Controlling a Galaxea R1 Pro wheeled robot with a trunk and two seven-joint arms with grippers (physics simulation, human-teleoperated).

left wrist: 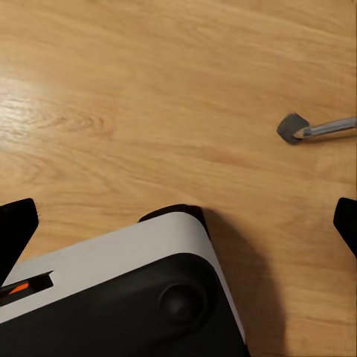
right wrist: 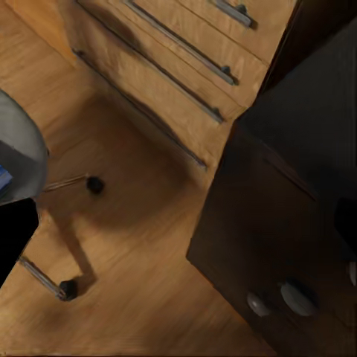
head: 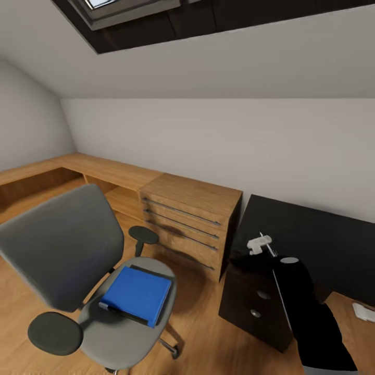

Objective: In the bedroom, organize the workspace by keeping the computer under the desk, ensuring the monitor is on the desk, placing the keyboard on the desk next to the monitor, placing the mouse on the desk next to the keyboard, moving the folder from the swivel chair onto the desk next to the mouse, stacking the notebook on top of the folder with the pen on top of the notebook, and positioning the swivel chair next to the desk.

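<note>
Released, fingers wide apart: left tool (left wrist: 178,223), aimed straight down at the light wooden plank floor (left wrist: 149,89). Below it, the robot's own white-and-black base (left wrist: 149,290); farther ahead on the floor, a metal chair leg with a grey tip (left wrist: 316,130).

Also released, dark fingertips (right wrist: 15,230) held apart: right tool (right wrist: 178,230), hanging above the floor. Ahead of it, a dark brown cabinet with round knobs (right wrist: 290,238), doors closed, contents hidden. Beyond that, a light wooden chest of drawers with long metal handles (right wrist: 171,67), every drawer closed, nothing of the insides to be seen.

To the left of the right tool, well apart from both tools: grey swivel chair with round black armrests (head: 62,245), carrying the flat blue folder (head: 136,294) on its seat, lying level near the seat's middle.

Black desk surface (head: 312,239) just beyond the black right arm (head: 312,317), above the dark cabinet and beside the wooden chest. Small white object (head: 364,311) low at the far right, too cut off to identify.
</note>
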